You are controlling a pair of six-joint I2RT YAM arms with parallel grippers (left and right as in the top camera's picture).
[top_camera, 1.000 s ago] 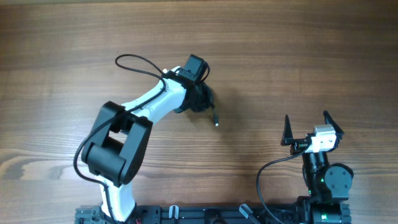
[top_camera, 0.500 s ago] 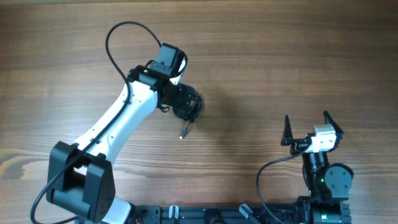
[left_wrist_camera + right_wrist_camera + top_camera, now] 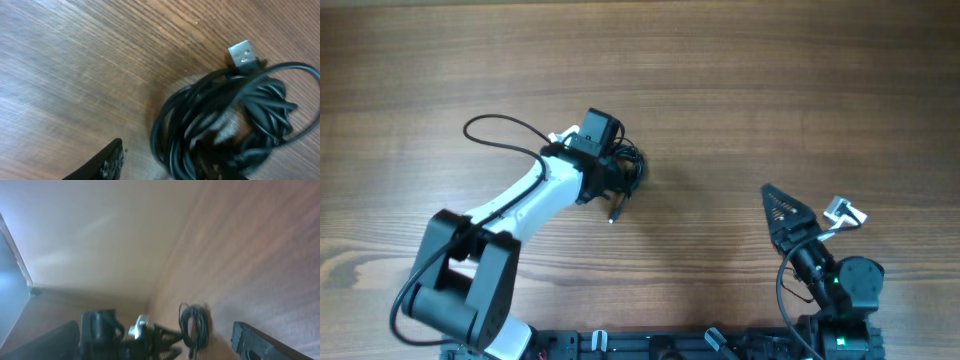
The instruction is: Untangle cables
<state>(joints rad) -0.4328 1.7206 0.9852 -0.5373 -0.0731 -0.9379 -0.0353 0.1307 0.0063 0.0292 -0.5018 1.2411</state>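
Note:
The cables (image 3: 628, 168) are thin black cords coiled in one tangled bundle on the wooden table, left of centre. One loose end with a small plug (image 3: 613, 214) trails toward the front. In the left wrist view the bundle (image 3: 225, 120) fills the right side, with a silver USB plug (image 3: 245, 54) at its top. My left gripper (image 3: 617, 172) is open at the bundle; its jaws (image 3: 160, 165) straddle a few strands, one finger among the loops. My right gripper (image 3: 788, 215) is open and empty, far right of the bundle. The bundle also shows blurred in the right wrist view (image 3: 195, 325).
The left arm's own thick black cable (image 3: 495, 130) loops out to the left of its wrist. The left arm (image 3: 145, 337) shows in the right wrist view beside the bundle. Bare wooden table (image 3: 770, 90) surrounds the bundle.
The left arm dragged the bundle to the left, then swung its wrist round. The right gripper has tilted and turned toward the left.

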